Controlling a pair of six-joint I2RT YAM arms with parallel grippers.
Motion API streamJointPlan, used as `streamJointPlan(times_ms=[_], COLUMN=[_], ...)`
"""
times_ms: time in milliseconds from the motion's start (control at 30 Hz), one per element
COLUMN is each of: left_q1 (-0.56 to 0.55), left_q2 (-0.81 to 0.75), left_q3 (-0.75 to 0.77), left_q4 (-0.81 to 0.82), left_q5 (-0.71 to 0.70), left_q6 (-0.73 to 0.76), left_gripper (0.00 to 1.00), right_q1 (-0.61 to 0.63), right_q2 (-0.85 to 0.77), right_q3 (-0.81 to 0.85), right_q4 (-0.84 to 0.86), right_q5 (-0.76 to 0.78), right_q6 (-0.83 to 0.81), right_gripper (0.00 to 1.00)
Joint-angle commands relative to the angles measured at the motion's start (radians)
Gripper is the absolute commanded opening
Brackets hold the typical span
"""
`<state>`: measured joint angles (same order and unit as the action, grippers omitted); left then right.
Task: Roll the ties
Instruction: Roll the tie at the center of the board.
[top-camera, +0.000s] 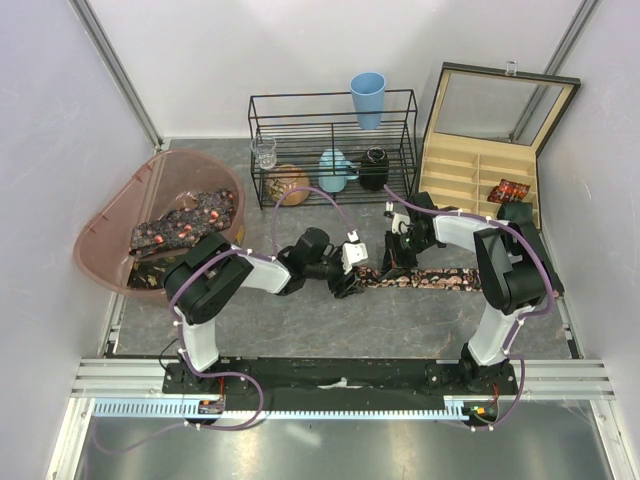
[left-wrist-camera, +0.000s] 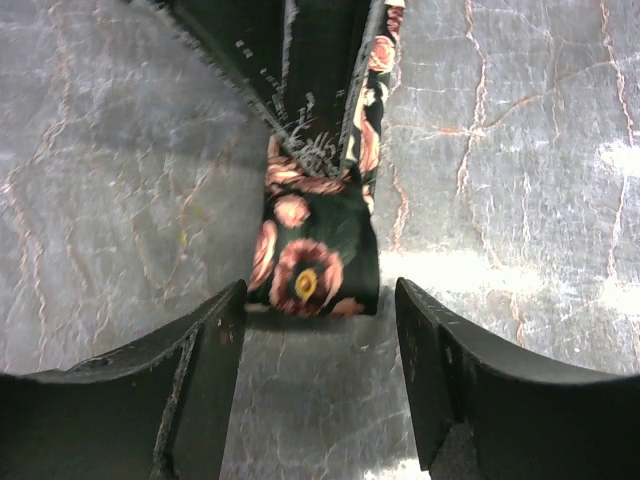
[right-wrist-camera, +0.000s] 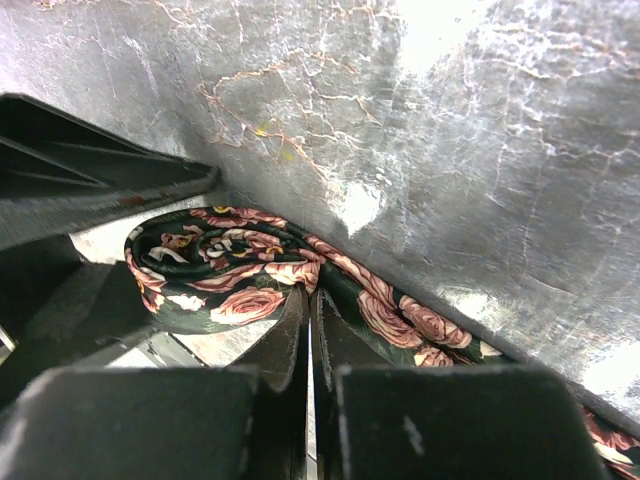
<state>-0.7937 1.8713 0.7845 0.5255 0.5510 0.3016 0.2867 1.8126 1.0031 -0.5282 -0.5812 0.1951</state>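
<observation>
- The tie (top-camera: 440, 281) in hand lies flat on the tabletop (top-camera: 300, 330), stretched between the 2 arms. Its near end sits at the left arm and its length runs off toward the right side.
- At that near end I see a few turns already: the fabric is wound into 1 small loose roll. I judge the roll a few turns in, with a good length left to wind.
- The left fingers (left-wrist-camera: 205, 370) stand released, 1 on each side of the rolled end and just short of it, touching nothing.
- The right fingers (right-wrist-camera: 285, 380) are clenched tip to tip, and their tips press onto the tie right behind the roll. I cannot tell whether any fabric is pinched between them.
- More ties (top-camera: 185, 225) wait in a heap in the pink tub (top-camera: 110, 215) at the left. 1 small patterned coil (top-camera: 508, 190) sits in a compartment of the open box (top-camera: 450, 165) at the right.
- My next move, as I read it, is to bring the left fingers forward around the roll and close on it. Then I turn it over along the strip while the right fingers hold the fabric down.
- The risk is that the loose roll springs flat, or skews off the strip's line, if the hold-down lifts too soon.
</observation>
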Motion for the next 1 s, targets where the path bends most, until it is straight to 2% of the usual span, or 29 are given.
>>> streamJointPlan(times_ms=[0,167,367,500,600,967], left_q1=[0.024,0.028,0.025,0.014,0.002,-0.042], left_q2=[-0.024,-0.015,0.000,-0.001,0.003,0.077], left_q3=[-0.033,-0.016,0.013,0.047,0.071,0.166], left_q4=[0.126,0.159,0.143,0.128,0.125,0.010], left_q5=[0.030,0.128,0.179,0.185,0.182,0.149], left_q6=[-0.068,-0.027,0.036,0.051,0.048,0.076], left_gripper=[0.67,0.67,0.65,0.52,0.49,0.47], right_q1=[0.006,0.006,0.006,0.006,0.011,0.016], right_q2=[0.070,0.079,0.083,0.088,0.090,0.080], right_q3=[-0.029,-0.032,-0.029,-0.032,-0.035,-0.060], right_q4=[-0.016,-0.016,-0.019,-0.019,-0.013,0.023], right_q5=[0.224,0.221,0.215,0.189,0.166,0.092], right_q6=[-0.051,-0.068,-0.079,-0.083,-0.083,-0.094], right_gripper=[0.00,0.00,0.00,0.00,0.00,0.00])
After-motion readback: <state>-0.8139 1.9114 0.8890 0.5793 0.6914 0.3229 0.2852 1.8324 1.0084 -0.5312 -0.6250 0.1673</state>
